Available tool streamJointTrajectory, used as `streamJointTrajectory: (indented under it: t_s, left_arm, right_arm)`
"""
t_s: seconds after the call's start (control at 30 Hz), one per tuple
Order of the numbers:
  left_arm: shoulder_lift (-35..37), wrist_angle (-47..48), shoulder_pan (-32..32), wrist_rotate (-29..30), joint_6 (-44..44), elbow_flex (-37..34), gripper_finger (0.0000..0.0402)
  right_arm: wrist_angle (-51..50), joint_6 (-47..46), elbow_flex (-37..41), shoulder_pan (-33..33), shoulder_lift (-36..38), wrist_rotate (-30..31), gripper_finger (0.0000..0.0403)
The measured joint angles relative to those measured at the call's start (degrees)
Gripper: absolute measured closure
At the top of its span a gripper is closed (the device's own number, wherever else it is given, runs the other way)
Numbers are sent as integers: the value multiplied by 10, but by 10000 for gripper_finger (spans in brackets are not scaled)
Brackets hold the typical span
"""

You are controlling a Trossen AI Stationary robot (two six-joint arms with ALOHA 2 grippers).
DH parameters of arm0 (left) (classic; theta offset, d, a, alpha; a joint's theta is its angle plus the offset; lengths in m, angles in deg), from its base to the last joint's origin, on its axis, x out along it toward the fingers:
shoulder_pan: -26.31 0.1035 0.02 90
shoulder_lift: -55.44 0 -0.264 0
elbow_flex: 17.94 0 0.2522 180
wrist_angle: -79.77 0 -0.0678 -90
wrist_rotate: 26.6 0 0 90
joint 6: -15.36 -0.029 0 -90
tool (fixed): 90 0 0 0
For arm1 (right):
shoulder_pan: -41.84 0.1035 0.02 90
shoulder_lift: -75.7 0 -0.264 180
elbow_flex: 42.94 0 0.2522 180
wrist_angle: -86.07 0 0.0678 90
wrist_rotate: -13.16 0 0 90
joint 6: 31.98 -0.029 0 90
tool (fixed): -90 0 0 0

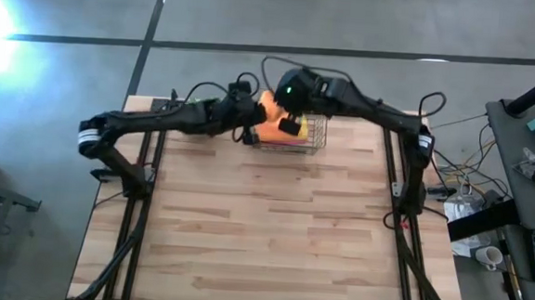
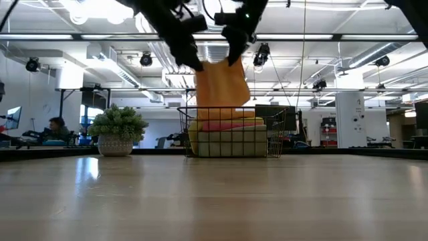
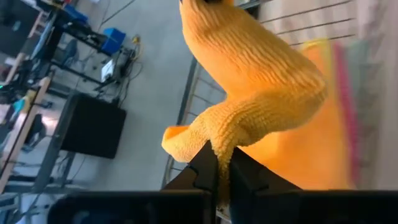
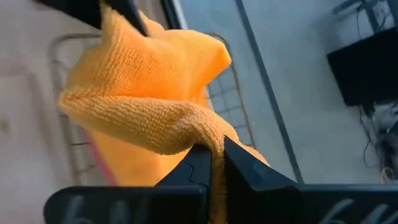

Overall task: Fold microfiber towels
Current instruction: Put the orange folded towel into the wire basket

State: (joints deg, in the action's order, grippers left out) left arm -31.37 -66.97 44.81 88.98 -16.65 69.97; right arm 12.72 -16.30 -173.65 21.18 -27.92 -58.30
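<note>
An orange microfiber towel [image 2: 221, 84] hangs between my two grippers over a wire basket [image 2: 274, 140] at the table's far edge. Its lower edge is level with the basket's rim. More microfiber towels lie stacked in the basket: a yellow one [image 2: 231, 123], a pink one [image 2: 231, 127] and a sage green one [image 2: 231, 142]. My left gripper [image 3: 219, 177] is shut on the orange towel's one upper end. My right gripper [image 4: 216, 163] is shut on the other. In the high view the towel [image 1: 269, 118] shows between the left gripper [image 1: 250, 130] and the right gripper [image 1: 292, 125]. My left gripper pinches a bunched upper corner of the orange towel [image 3: 219, 146] between its two fingers, slanting down from the table's left. The cloth is gathered into folds there and hangs below, clear of the table. My right gripper pinches the towel's other upper corner [image 4: 208, 134] between its two fingers, slanting down from the table's right. Several gathered layers run into the fingers. The upper edge sags a little between the two grippers.
A potted green plant ball [image 2: 117, 130] stands at the far left of the table. The wooden tabletop [image 1: 272, 234] stretches bare toward the near edge. Desks and cables [image 1: 528, 157] lie beyond the table's right side.
</note>
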Motion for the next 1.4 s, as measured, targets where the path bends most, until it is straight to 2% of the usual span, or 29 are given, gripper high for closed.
streamJointTrajectory:
  t_s: [0.17, 0.47, 0.53, 0.73, 0.83, 1.03, 1.2, 1.4]
  left_arm:
    - [-66, -31, 36, -2, -19, 41, 401]
    - [-168, -30, 79, -3, -48, 126, 401]
    - [-175, -25, 82, -3, -49, 134, 401]
    - [-185, -5, 86, -6, -44, 138, 401]
    - [-192, 42, 89, -34, -43, 137, 401]
    - [-203, 85, 89, -54, -14, 137, 401]
    - [-204, 120, 88, -61, -12, 137, 401]
    - [-203, 160, 87, -70, -11, 137, 401]
  right_arm:
    - [5, 23, 1, -59, -12, -38, 392]
    - [38, 88, 24, -133, -49, -86, 392]
    - [45, 103, 29, -146, -52, -90, 392]
    - [62, 124, 54, -183, -53, -163, 392]
    - [62, 127, 71, -194, -53, -201, 392]
    - [58, 126, 99, -197, -53, -241, 392]
    - [26, 99, 111, -196, -53, -308, 392]
    - [-8, 93, 113, -189, -53, -322, 392]
